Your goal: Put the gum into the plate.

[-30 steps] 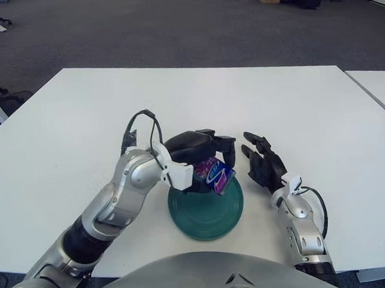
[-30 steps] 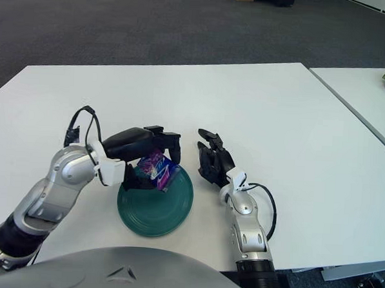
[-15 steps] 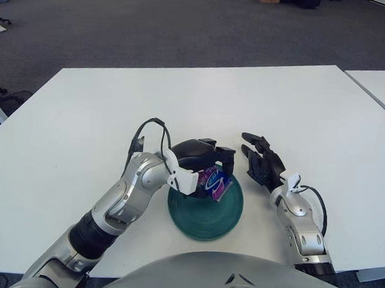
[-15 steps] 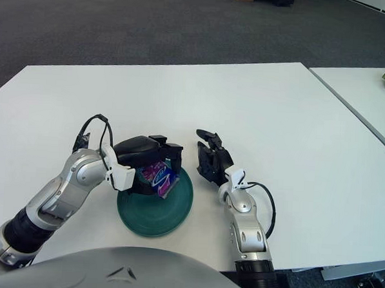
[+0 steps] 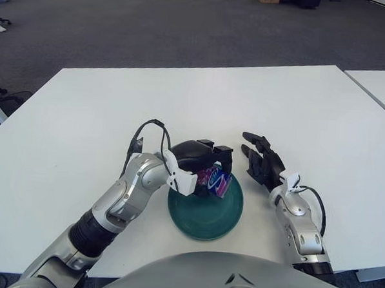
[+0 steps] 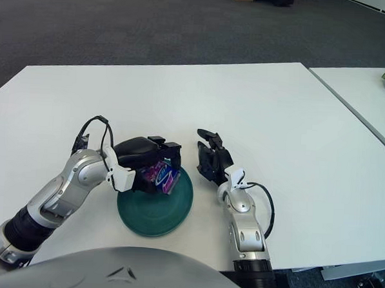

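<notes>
A dark green plate (image 5: 206,210) sits on the white table (image 5: 201,106) close to the front edge. My left hand (image 5: 201,159) hovers low over the plate's far rim, its black fingers curled around a purple and blue gum packet (image 5: 215,181). The packet tilts down toward the plate; whether it touches the plate I cannot tell. My right hand (image 5: 262,164) shows just right of the plate, fingers spread, holding nothing.
A second white table (image 5: 383,86) stands to the right across a narrow gap. Grey carpet lies beyond the table's far edge. A black cable (image 5: 148,132) loops above my left wrist.
My left hand has lowered over the plate's far rim with the gum packet still in it. The right hand has barely moved.
</notes>
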Action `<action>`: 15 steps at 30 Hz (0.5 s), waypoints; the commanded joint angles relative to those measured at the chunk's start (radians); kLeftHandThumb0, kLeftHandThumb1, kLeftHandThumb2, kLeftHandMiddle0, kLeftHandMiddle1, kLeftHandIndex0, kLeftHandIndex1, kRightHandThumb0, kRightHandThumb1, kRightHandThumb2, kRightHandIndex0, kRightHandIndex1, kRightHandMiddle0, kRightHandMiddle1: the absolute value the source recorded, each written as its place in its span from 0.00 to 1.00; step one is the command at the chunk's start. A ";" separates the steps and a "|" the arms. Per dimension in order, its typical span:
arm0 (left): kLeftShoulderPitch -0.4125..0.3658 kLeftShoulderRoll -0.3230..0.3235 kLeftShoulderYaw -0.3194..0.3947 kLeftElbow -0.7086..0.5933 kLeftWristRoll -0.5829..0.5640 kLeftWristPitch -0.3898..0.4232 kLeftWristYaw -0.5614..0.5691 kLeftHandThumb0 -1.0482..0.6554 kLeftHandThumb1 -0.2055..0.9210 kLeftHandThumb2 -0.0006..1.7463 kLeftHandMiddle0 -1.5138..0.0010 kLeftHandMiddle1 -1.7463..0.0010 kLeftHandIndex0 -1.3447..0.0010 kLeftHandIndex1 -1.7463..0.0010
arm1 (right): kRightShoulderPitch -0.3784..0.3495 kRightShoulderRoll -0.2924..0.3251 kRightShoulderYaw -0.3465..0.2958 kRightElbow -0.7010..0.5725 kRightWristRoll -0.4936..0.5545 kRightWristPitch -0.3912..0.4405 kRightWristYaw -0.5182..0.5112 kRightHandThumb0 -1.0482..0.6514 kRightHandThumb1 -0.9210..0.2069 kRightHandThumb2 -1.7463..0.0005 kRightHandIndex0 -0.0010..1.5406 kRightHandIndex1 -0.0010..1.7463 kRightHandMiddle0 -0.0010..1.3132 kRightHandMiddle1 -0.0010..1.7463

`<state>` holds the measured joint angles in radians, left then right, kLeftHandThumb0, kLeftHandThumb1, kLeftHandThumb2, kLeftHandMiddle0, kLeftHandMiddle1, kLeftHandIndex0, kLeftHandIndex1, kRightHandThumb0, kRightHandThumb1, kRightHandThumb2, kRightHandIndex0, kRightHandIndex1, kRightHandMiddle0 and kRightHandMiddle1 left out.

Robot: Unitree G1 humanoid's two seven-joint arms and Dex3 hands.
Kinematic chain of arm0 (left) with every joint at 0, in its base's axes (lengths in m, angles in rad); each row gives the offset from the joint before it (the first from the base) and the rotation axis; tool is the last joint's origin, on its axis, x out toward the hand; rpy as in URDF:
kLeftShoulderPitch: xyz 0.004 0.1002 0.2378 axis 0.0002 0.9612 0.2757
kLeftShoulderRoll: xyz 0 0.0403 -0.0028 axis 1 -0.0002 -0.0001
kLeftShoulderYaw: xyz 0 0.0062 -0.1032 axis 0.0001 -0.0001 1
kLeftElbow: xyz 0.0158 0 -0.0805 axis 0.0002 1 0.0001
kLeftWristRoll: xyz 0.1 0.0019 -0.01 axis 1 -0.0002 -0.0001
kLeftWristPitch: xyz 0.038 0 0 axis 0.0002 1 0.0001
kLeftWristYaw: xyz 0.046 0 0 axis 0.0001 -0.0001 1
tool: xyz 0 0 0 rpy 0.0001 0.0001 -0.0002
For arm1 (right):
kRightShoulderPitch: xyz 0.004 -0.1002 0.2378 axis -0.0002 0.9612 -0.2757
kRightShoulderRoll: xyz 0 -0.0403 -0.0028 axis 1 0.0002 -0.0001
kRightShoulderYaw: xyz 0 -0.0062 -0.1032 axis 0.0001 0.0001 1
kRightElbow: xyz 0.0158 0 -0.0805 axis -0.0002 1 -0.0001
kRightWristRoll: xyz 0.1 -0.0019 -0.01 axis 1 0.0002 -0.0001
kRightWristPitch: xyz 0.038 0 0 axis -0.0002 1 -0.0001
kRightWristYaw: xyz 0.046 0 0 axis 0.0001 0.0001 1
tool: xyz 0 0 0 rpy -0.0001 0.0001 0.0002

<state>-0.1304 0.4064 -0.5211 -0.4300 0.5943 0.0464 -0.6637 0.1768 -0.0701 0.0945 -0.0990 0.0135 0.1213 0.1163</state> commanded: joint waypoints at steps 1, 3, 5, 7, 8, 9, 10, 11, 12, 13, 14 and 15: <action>-0.003 0.017 0.011 0.009 0.003 -0.022 0.014 0.14 1.00 0.18 0.78 0.32 0.94 0.27 | 0.006 0.003 -0.006 0.041 -0.017 0.016 -0.022 0.23 0.00 0.53 0.16 0.00 0.00 0.35; -0.003 0.020 0.013 0.011 0.000 -0.029 0.010 0.13 1.00 0.18 0.79 0.34 0.95 0.27 | 0.006 0.006 -0.007 0.045 -0.017 0.008 -0.026 0.23 0.00 0.53 0.16 0.00 0.00 0.35; -0.007 0.026 0.012 0.016 -0.005 -0.034 -0.003 0.11 1.00 0.20 0.79 0.37 0.96 0.28 | 0.004 0.010 -0.010 0.052 -0.015 0.002 -0.029 0.23 0.00 0.52 0.16 0.00 0.00 0.35; -0.013 0.037 0.011 0.016 -0.007 -0.034 -0.024 0.10 1.00 0.22 0.80 0.43 0.98 0.31 | 0.001 0.015 -0.013 0.061 -0.010 -0.001 -0.032 0.22 0.00 0.52 0.17 0.00 0.00 0.35; -0.015 0.042 0.010 0.014 -0.008 -0.033 -0.034 0.09 1.00 0.23 0.80 0.45 0.98 0.32 | 0.000 0.017 -0.015 0.064 -0.007 -0.002 -0.033 0.22 0.00 0.52 0.17 0.01 0.00 0.35; -0.019 0.051 0.007 0.011 -0.005 -0.027 -0.054 0.08 1.00 0.24 0.80 0.49 0.99 0.34 | -0.001 0.019 -0.017 0.066 -0.002 -0.002 -0.032 0.22 0.00 0.52 0.17 0.01 0.00 0.35; -0.024 0.060 0.005 0.006 -0.002 -0.020 -0.076 0.06 1.00 0.26 0.81 0.55 0.99 0.36 | -0.002 0.021 -0.019 0.068 0.002 -0.002 -0.031 0.21 0.00 0.51 0.17 0.01 0.00 0.35; -0.028 0.064 0.003 0.005 0.000 -0.015 -0.090 0.04 1.00 0.28 0.81 0.60 1.00 0.39 | -0.004 0.022 -0.021 0.071 0.004 -0.003 -0.030 0.20 0.00 0.51 0.18 0.01 0.00 0.36; -0.032 0.074 0.003 0.000 -0.001 -0.009 -0.113 0.04 1.00 0.28 0.81 0.62 1.00 0.39 | -0.006 0.023 -0.023 0.074 0.006 -0.003 -0.027 0.20 0.00 0.51 0.18 0.01 0.00 0.36; -0.034 0.079 0.004 -0.004 -0.001 -0.005 -0.127 0.02 1.00 0.29 0.82 0.66 1.00 0.41 | -0.007 0.024 -0.024 0.077 0.007 -0.004 -0.026 0.19 0.00 0.51 0.18 0.01 0.00 0.36; -0.040 0.088 0.004 -0.009 -0.005 -0.002 -0.150 0.02 1.00 0.30 0.82 0.68 1.00 0.41 | -0.008 0.024 -0.024 0.081 0.009 -0.007 -0.023 0.19 0.00 0.51 0.19 0.01 0.00 0.36; -0.044 0.095 0.004 -0.012 -0.008 0.000 -0.167 0.01 1.00 0.30 0.83 0.72 1.00 0.41 | -0.009 0.024 -0.024 0.083 0.010 -0.010 -0.021 0.18 0.00 0.51 0.19 0.01 0.00 0.35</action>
<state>-0.1427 0.4698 -0.5214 -0.4303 0.5921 0.0329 -0.7814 0.1642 -0.0464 0.0814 -0.0560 0.0200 0.0811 0.1000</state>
